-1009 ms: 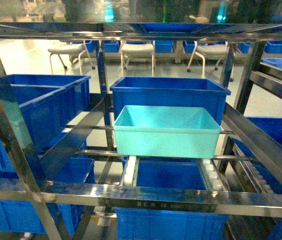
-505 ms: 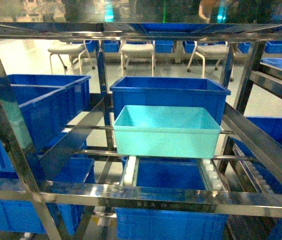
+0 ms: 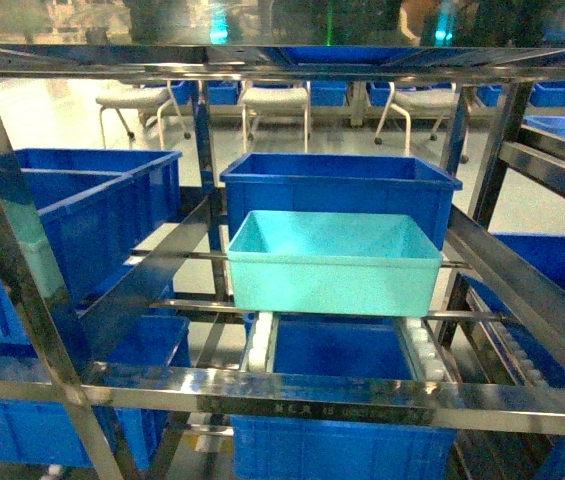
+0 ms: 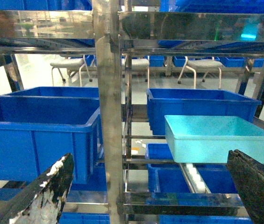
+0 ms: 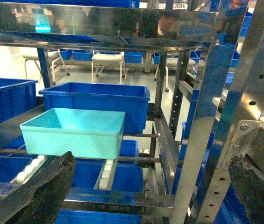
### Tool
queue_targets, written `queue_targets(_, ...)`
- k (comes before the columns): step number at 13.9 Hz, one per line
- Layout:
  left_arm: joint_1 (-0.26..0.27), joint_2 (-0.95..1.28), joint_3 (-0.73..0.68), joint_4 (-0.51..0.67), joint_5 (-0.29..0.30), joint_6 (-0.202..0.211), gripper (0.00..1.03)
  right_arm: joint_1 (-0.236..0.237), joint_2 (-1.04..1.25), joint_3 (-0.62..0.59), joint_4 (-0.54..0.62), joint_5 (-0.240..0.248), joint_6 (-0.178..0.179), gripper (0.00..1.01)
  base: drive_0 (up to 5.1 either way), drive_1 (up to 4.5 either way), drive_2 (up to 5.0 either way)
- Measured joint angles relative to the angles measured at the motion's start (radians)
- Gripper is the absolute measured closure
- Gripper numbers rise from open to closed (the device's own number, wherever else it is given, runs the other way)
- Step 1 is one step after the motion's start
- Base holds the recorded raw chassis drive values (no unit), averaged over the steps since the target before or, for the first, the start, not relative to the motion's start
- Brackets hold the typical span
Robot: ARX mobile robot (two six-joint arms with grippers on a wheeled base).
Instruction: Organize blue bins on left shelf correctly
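Note:
A light turquoise blue bin rests empty on the roller tracks of the steel left shelf, in the middle bay, just in front of a dark-blue crate. The same bin shows at the right of the left wrist view and at the left of the right wrist view. My left gripper is open, its fingers wide apart in front of a shelf post. Spread just as wide and holding nothing, my right gripper is open before the shelf's front rail. Neither gripper appears in the head view.
Dark-blue crates fill the left bay, the level below and the right bay. Steel posts and a front cross rail stand between the grippers and the bin. Chairs sit on the floor behind.

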Motion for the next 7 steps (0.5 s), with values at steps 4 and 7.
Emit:
queue_targets(4, 0.0, 0.0, 0.0, 0.0, 0.0, 0.0, 0.05, 0.0, 0.0, 0.0, 0.0, 0.0, 0.0, 0.03, 0.0, 0.0, 0.0)
queue_targets(7, 0.0, 0.0, 0.0, 0.0, 0.0, 0.0, 0.05, 0.0, 0.0, 0.0, 0.0, 0.0, 0.0, 0.03, 0.0, 0.0, 0.0)
